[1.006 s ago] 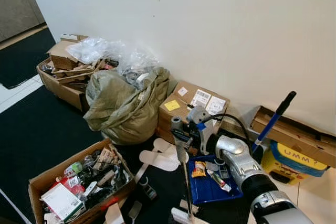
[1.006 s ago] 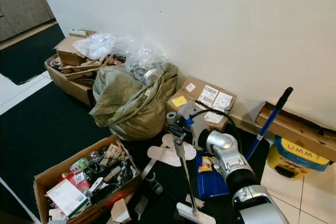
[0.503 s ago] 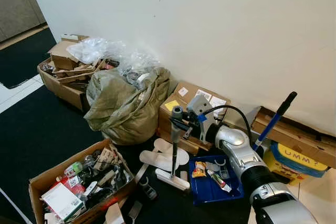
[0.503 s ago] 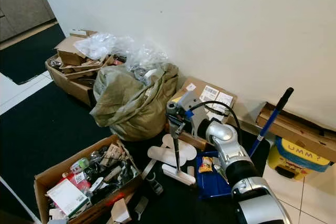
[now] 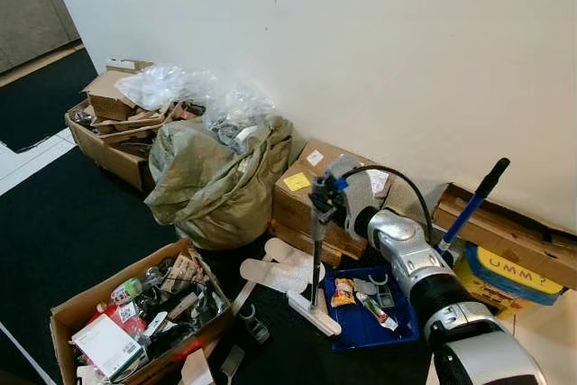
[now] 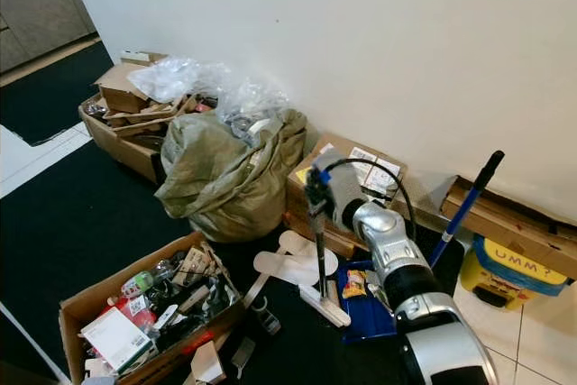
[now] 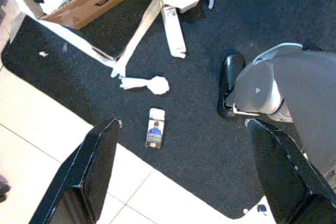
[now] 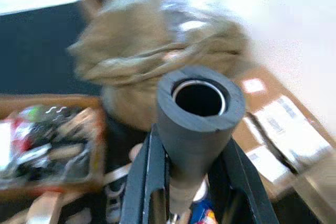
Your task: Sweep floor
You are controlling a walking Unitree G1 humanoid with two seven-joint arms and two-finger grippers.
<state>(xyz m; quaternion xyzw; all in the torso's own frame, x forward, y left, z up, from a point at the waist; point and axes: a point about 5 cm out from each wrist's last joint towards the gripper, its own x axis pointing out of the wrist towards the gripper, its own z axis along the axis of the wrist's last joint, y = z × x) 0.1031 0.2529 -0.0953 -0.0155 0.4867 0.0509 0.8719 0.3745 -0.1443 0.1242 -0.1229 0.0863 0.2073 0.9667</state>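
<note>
My right gripper [image 5: 322, 197] is shut on the grey foam grip [image 8: 199, 109] of a small broom, its fingers [image 8: 151, 182] on either side of the handle. The thin handle [image 5: 316, 254] runs nearly straight down to the white broom head [image 5: 315, 313], which rests on the black carpet against the left edge of a blue dustpan [image 5: 353, 331]. The dustpan holds a snack wrapper [image 5: 341, 291] and other scraps. My left gripper [image 7: 184, 182] hangs open over the carpet edge, above a small card [image 7: 156, 128] and a crumpled paper [image 7: 153, 84].
A stuffed green sack [image 5: 212, 182], taped cardboard boxes [image 5: 306, 191] and a box of junk [image 5: 135, 313] crowd the wall and carpet. White shoe insoles [image 5: 275, 272] lie by the broom. A blue-handled pole [image 5: 469, 209] leans at the right. My foot [image 7: 231, 85] stands on the carpet.
My right arm has moved the broom toward the wall. Its handle has gone upright, and the head has slid from near my feet up beside the blue dustpan.
</note>
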